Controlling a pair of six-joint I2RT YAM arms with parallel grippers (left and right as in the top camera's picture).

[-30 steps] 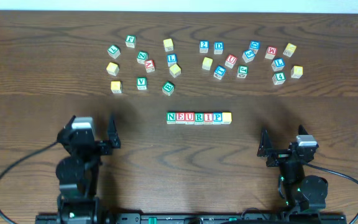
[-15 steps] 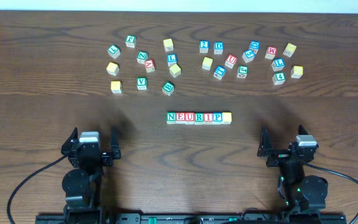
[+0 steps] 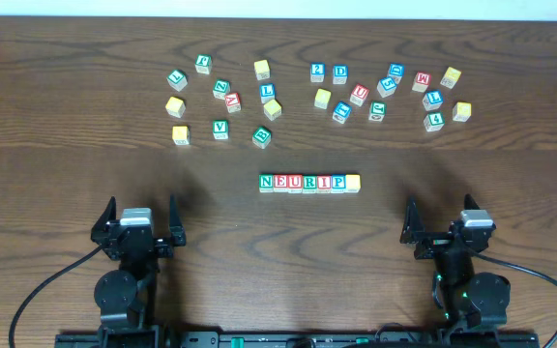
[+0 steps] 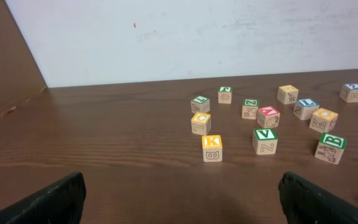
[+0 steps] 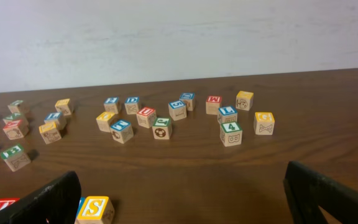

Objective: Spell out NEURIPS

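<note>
Both claws stood released and empty. The left claw (image 3: 143,209) and the right claw (image 3: 438,213) sat at the near edge of the worktop (image 3: 278,261) with their jaws spread. Ahead of them and between them lay the NEURIPS row (image 3: 309,182), its cubes touching and its long axis running left to right. The yellow-topped end cube (image 3: 353,181) showed an S to the right wrist camera. The right claw was somewhat nearer the row. The word looked finished. Spare cubes (image 3: 220,129) lay scattered well beyond. No container was in view.
</note>
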